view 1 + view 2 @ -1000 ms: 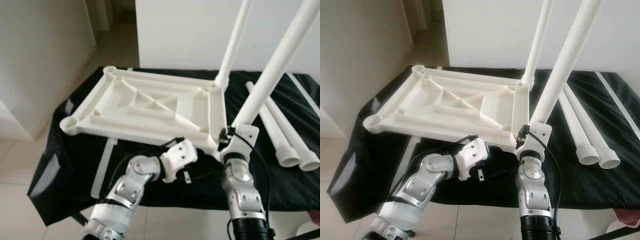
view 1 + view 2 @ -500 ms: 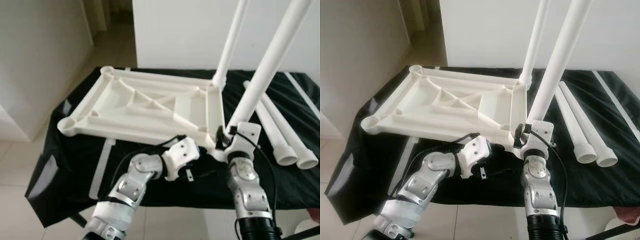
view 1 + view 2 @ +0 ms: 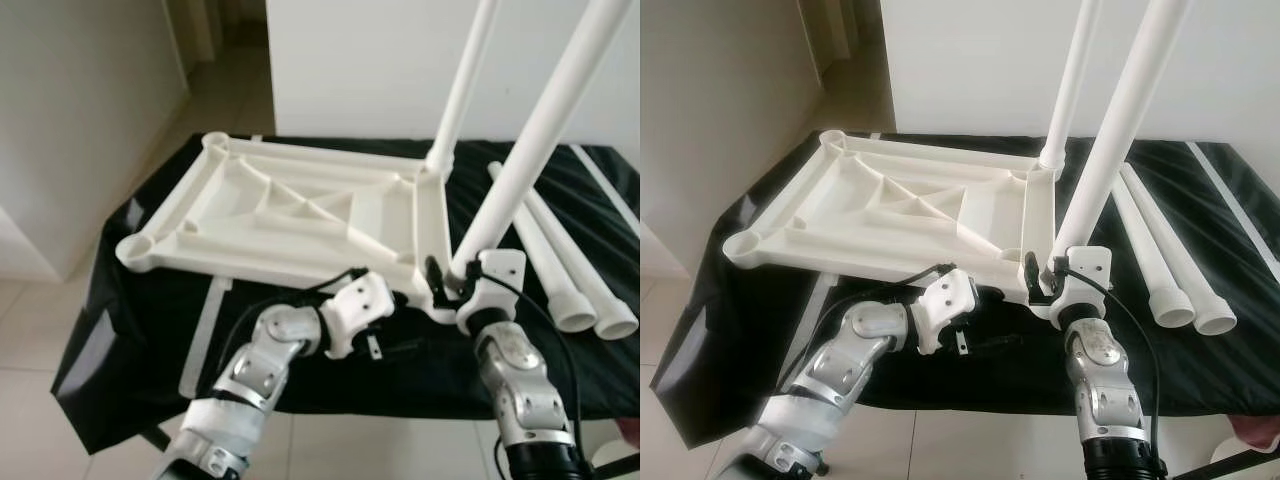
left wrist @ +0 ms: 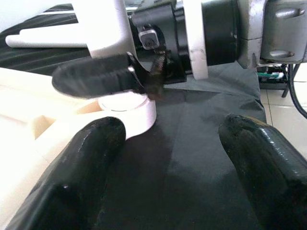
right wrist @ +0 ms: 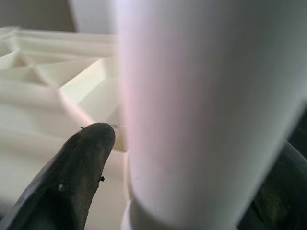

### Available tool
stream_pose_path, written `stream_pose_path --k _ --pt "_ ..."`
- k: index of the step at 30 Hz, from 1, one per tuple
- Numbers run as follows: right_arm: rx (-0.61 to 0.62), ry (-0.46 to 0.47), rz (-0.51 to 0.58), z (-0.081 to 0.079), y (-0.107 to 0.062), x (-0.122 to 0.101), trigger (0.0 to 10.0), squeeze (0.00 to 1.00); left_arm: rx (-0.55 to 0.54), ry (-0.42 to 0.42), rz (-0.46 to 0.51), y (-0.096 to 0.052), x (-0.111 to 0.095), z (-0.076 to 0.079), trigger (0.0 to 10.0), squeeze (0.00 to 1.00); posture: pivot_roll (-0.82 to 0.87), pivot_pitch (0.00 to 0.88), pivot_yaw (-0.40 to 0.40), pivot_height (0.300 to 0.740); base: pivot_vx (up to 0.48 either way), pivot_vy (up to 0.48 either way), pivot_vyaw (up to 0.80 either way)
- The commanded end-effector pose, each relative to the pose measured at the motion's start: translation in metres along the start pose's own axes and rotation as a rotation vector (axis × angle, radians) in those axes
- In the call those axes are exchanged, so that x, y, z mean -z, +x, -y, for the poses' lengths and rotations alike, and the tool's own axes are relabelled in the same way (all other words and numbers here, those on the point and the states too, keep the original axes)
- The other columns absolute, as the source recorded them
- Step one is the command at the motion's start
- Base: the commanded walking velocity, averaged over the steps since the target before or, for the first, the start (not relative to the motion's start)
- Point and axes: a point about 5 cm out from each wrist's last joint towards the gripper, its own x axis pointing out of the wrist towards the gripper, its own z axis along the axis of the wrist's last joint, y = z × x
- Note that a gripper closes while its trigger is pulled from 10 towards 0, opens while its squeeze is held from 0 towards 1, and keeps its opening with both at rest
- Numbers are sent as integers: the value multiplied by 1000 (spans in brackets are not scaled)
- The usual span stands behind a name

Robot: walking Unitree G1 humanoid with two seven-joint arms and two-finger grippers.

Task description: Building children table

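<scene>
— White plastic, what was it on the black cloth (image 3: pixel 130 330)?

— It was the tabletop (image 3: pixel 290 215), lying upside down, ribs up. One leg (image 3: pixel 460 85) stood in its far right corner socket, another leg (image 3: pixel 540 130) in the near right one. Two loose legs (image 3: pixel 560 260) lay on the cloth to its right.

— And the grippers?

— The right gripper (image 3: pixel 1050 275) was open around the foot of the near leg. The left gripper (image 4: pixel 168 158) was low beside that corner, fingers (image 4: pixel 91 143) spread apart, grasping nothing.
</scene>
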Motion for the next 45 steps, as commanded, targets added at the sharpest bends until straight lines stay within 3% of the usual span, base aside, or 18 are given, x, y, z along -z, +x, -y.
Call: stream_pose_path --k 1,9,18,23,37,38,39,40,45 --pt "-19 9 -14 0 -2 5 10000 0 -63 -6 -7 0 1 -5 10000 0 29 0 -22 740 0 0 0" --pt "-214 -77 -4 16 8 0 10000 0 -53 10 1 5 -2 -8 10000 0 11 0 -6 740 0 0 0" --pt "-376 -79 -36 25 9 0 10000 0 -34 17 -14 2 -1 -9 10000 0 25 0 8 740 0 0 0" --pt "-488 -127 -47 27 10 -4 10000 0 -24 19 -13 2 -2 -9 10000 0 24 0 19 740 0 0 0" --pt "-578 -199 -100 35 18 -4 10000 0 -10 30 -9 3 -6 -10 10000 0 24 0 31 740 0 0 0" --pt "-581 -200 -106 36 19 -3 4196 0 -9 31 -9 3 -6 -10 10000 0 25 0 32 740 0 0 0" --pt "-581 -200 -106 36 19 -3 4196 0 -9 31 -9 3 -6 -10 10000 0 25 0 32 740 0 0 0" --pt "-588 -199 -114 37 19 -1 0 0 -8 33 -11 2 -6 -10 10000 0 27 0 31 740 0 0 0" --pt "-591 -188 -117 39 18 0 0 0 -8 32 -10 2 -6 -9 10000 0 28 0 32 740 0 0 0"
